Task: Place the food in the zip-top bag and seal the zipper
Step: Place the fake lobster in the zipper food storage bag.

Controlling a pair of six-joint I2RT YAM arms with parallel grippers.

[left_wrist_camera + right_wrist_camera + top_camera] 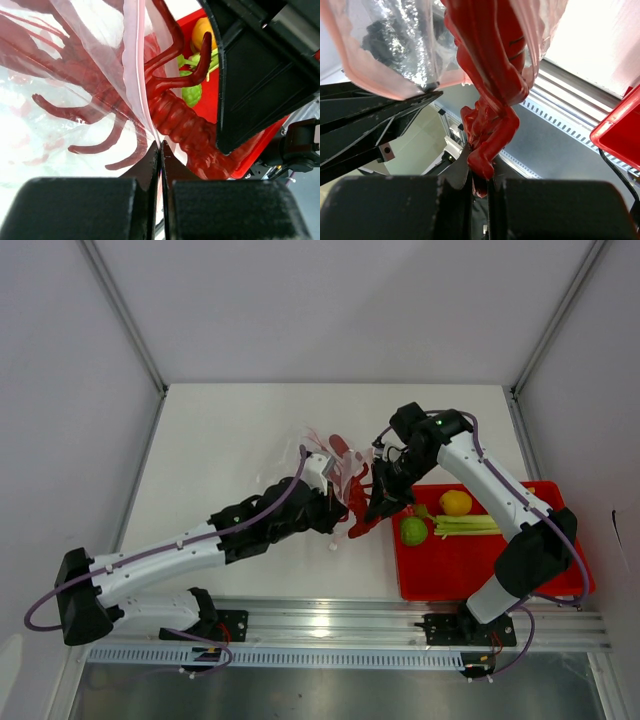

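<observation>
The clear zip-top bag (322,462) hangs at mid-table, its pink zipper strip (134,65) running down to my left gripper (161,148), which is shut on that mouth edge. My right gripper (481,167) is shut on the tail of a red lobster-like toy (492,75); its claws and some legs lie inside the bag (35,120) and its tail (192,135) sticks out. In the top view the right gripper (378,502) meets the left gripper (336,508) at the bag's mouth. A round green fruit (414,531), a yellow piece (456,502) and a pale-green stalk (468,525) lie in the red tray.
The red tray (480,570) sits at the right, just beside the right gripper; its corner shows in the right wrist view (620,130). The aluminium rail (330,610) runs along the near edge. White walls enclose the table.
</observation>
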